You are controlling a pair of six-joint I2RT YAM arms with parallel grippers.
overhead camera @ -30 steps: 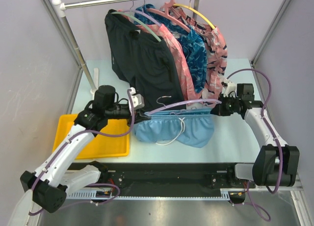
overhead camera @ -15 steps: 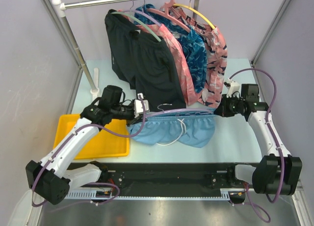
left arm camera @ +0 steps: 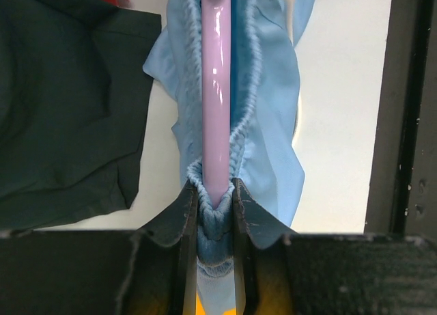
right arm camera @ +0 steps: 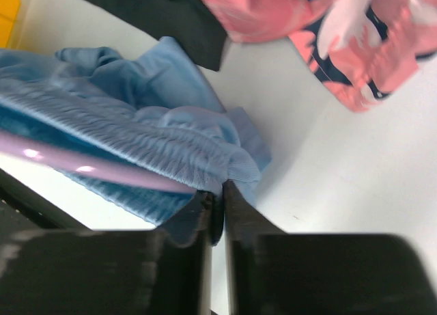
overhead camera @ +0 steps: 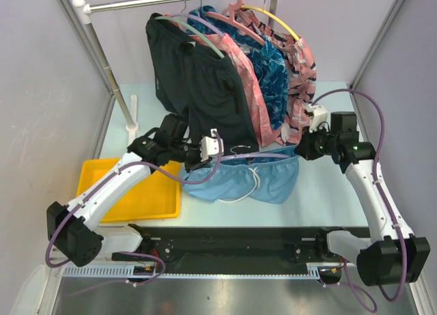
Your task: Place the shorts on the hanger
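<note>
The light blue shorts (overhead camera: 247, 180) hang lifted between both grippers, their gathered waistband stretched along the lavender hanger (overhead camera: 263, 155), whose silver hook (overhead camera: 239, 149) sticks up at the middle. My left gripper (overhead camera: 193, 161) is shut on the left end of waistband and hanger. In the left wrist view the hanger bar (left arm camera: 216, 89) runs between the waistband folds of the shorts (left arm camera: 273, 110) into the gripper (left arm camera: 215, 199). My right gripper (overhead camera: 301, 151) is shut on the right end; its wrist view shows the gripper (right arm camera: 217, 195) pinching the waistband of the shorts (right arm camera: 150, 144) beside the hanger arm (right arm camera: 89, 166).
A rail (overhead camera: 171, 1) at the back carries black shorts (overhead camera: 198, 76), blue patterned shorts (overhead camera: 273, 69) and pink garments (overhead camera: 300, 83) on green and pink hangers, right behind the lifted shorts. A yellow tray (overhead camera: 102, 192) lies at the left. A black strip (overhead camera: 232, 236) runs along the near edge.
My left gripper has come down and my right gripper has risen, carrying hanger and shorts with them. The shorts hang more level and closer to the black shorts.
</note>
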